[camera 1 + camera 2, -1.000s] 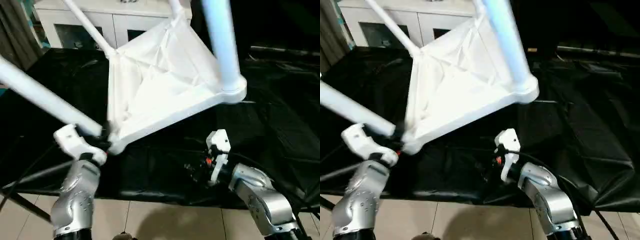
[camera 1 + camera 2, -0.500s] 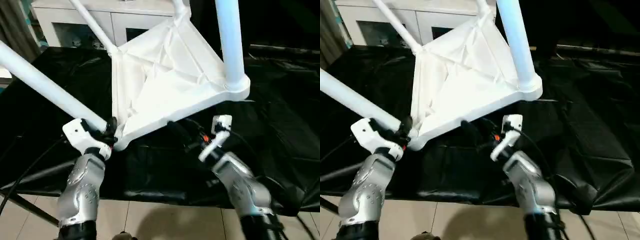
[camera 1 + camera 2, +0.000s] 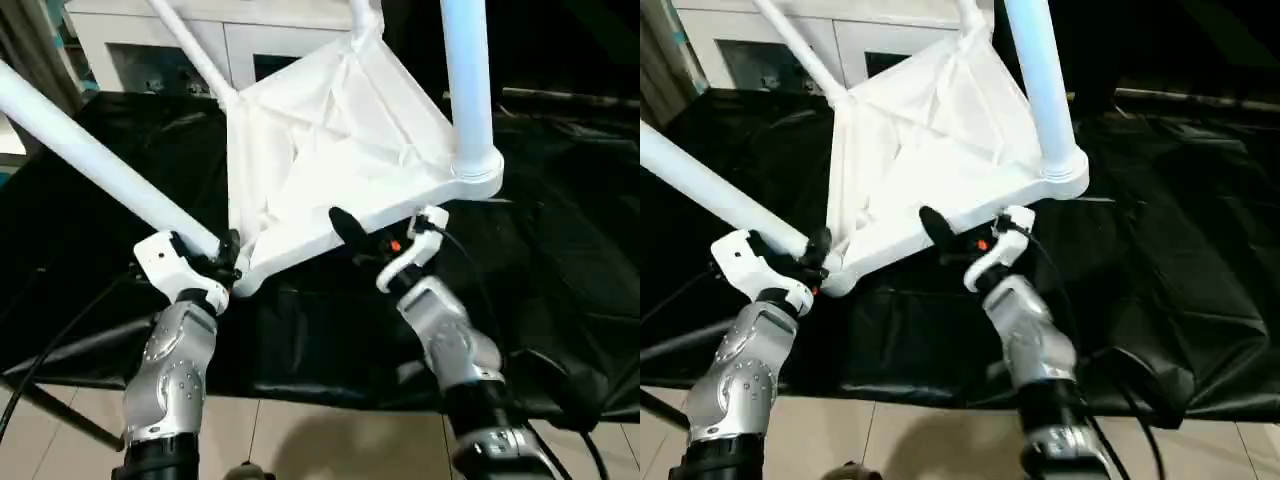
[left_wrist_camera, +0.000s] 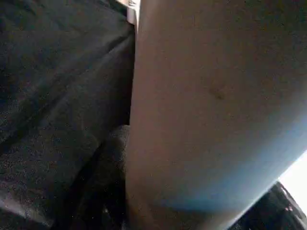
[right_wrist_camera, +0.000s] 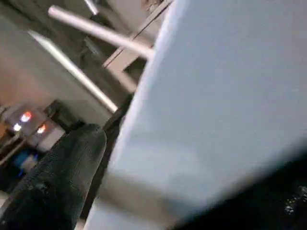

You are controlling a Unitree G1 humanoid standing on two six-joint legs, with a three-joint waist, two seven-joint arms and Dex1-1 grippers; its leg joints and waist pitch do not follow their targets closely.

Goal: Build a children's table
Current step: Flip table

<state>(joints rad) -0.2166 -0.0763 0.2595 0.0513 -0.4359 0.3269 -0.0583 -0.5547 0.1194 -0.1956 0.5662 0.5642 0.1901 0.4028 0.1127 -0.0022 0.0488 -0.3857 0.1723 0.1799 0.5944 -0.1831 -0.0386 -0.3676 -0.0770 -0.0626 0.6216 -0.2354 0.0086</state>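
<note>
Right gripper [image 3: 385, 235] has come up from below the table's near edge and now straddles that edge, jaws wide apart: one black finger [image 3: 347, 226] lies against the ribbed underside, the white wrist housing sits just under the rim. It has not closed on anything yet. You see the same in the right wrist view, a dark fingertip [image 5: 57, 182] beside a broad white slab of the tabletop.

Left gripper [image 3: 215, 262] is clamped on the near-left leg [image 3: 100, 165] right where that leg meets its corner socket; the left wrist view shows the leg's white tube [image 4: 206, 110] pressed between the fingers.

Children's table [image 3: 330, 150] is upside down and tilted, underside facing you, over the black sheet [image 3: 560, 260]. Another leg [image 3: 468, 80] stands in the near-right socket, and two more run toward the white cabinet [image 3: 130, 40] behind.

Your second hand is now placed on the top, so judge this as the lead-in to a two-handed hold, likely for turning the table upright. Close before you move.
</note>
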